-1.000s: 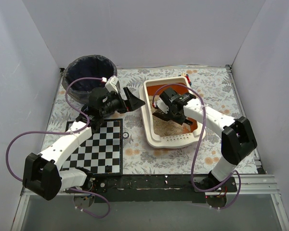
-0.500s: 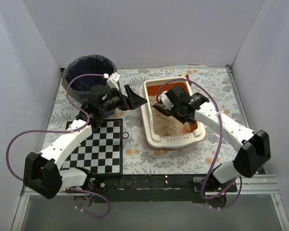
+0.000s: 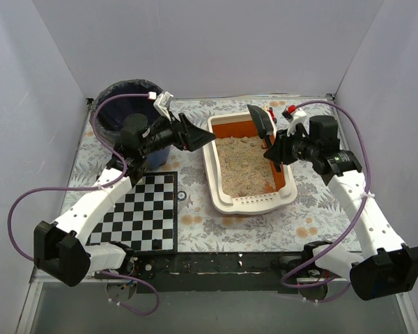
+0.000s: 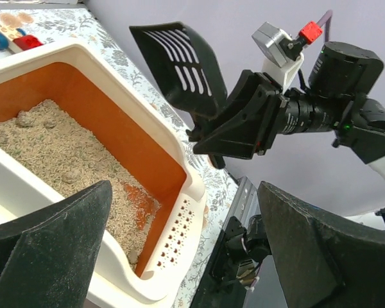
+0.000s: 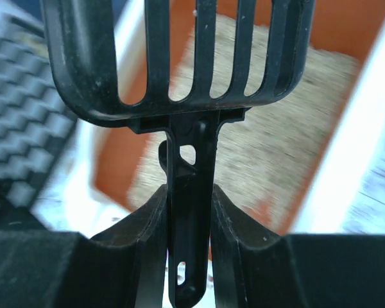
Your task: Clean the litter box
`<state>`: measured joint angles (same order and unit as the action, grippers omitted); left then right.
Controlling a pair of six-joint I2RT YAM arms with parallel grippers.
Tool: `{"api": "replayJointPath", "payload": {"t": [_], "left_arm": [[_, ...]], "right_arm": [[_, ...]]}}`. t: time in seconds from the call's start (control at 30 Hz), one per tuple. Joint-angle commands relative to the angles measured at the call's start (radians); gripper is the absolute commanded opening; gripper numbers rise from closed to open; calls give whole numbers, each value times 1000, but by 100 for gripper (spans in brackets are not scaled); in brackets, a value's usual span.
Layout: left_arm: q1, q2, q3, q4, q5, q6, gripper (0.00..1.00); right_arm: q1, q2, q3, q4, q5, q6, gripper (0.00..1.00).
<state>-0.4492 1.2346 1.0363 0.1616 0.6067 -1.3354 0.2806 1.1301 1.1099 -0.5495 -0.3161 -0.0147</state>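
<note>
The litter box [image 3: 214, 182] is a cream-white tray with an orange inside and beige litter [image 3: 244, 164], in the middle of the table. It also shows in the left wrist view [image 4: 179, 168] and blurred in the right wrist view [image 5: 362, 128]. My right gripper [image 3: 272, 149] is shut on the handle of a black slotted scoop [image 3: 260, 120] and holds it in the air over the box's right wall. The scoop fills the right wrist view [image 5: 179, 58] and looks empty. My left gripper [image 3: 195, 137] is open and empty, just left of the box's far left corner.
A round blue bin with a dark bag [image 3: 125, 104] stands at the back left, behind my left arm. A checkered mat [image 3: 146, 216] lies at the front left. Small red and white items [image 3: 270, 111] lie behind the box.
My right gripper has lifted the scoop out of the litter and tipped it up, above the box's right wall. My left gripper has shifted slightly toward the back.
</note>
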Motion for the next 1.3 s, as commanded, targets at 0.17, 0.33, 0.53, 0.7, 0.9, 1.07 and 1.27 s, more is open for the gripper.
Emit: {"api": "replayJointPath", "payload": {"t": [0.17,0.33,0.53,0.7,0.9,1.07,1.27], "left_arm": [[-13,124,57,188,152,-120,98],[-19,222,128,210,151,-156,98],[-43,348,185,314,186,-271,94],[-80,364,179,383,196,-286,90],[-111,345,148,394,156,-269,89],[-120,377,186,362,117,-255,84],[-134,434,240,391,146,-300,55]], "right_arm": [[-141,-16,-283,919,-951,840,4],[-141,-38,-338,1263,-989,1099,4],[-141,-53,-358,1289,-1005,1148,4],[-141,-56,-315,1028,-959,969,3],[-141,-24,-191,654,-844,682,3],[-139,-29,-249,850,-906,823,1],[-133,-47,-283,878,-943,865,1]]}}
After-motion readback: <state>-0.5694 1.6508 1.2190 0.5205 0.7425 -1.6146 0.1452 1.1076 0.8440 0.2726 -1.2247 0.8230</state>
